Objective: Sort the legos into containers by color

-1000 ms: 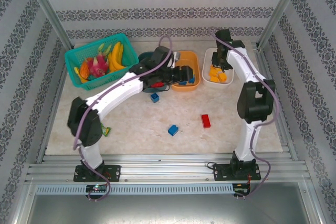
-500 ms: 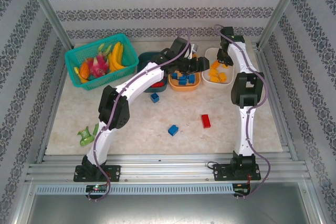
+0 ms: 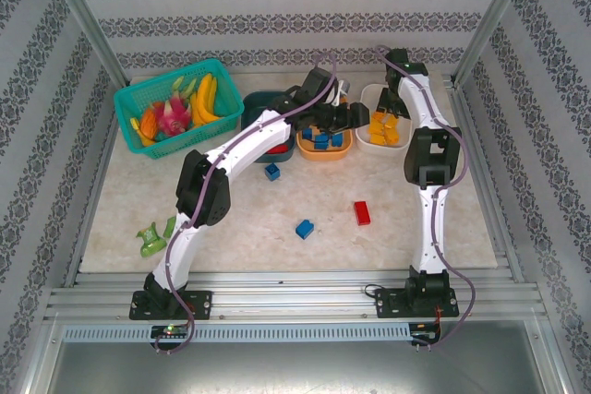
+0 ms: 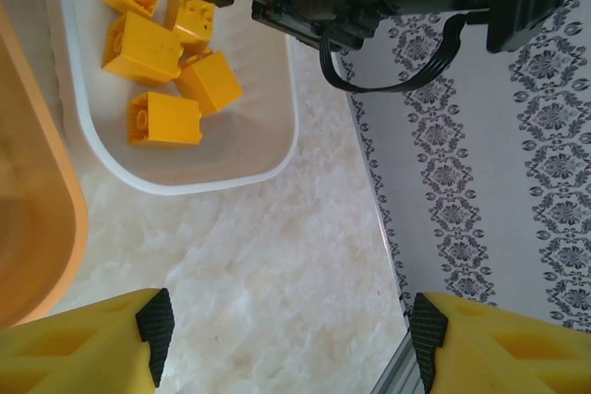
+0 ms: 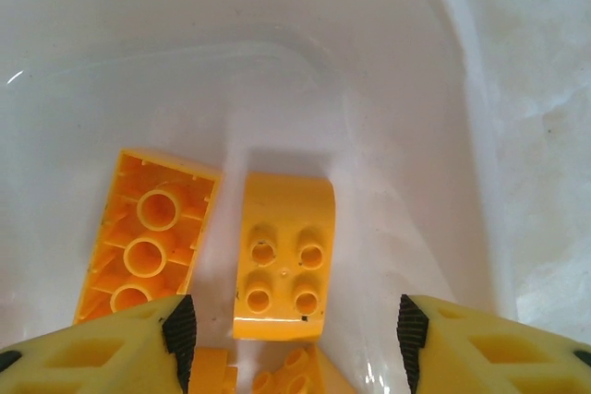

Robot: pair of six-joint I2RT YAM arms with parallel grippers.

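At the back of the table, three tubs sit in a row: a dark teal tub, an orange tub and a white tub. Over the white tub hangs the right gripper. Its two yellow fingers are wide apart and they hold nothing. Right under it, yellow bricks lie on the floor of the tub, one with its bumps up and a long one beside it with its hollow side up. The left gripper is close by, near the orange tub and the white tub. Its fingers are wide apart too, and nothing is between them. From the left wrist, five yellow bricks show in the white tub. Blue bricks lie in the orange tub, and a red bit shows in the dark teal tub. Out on the table lie a blue brick just in front of the dark teal tub, another blue brick nearer the middle, and a red brick a little to its right. A teal basket of toy fruit sits in the back left corner
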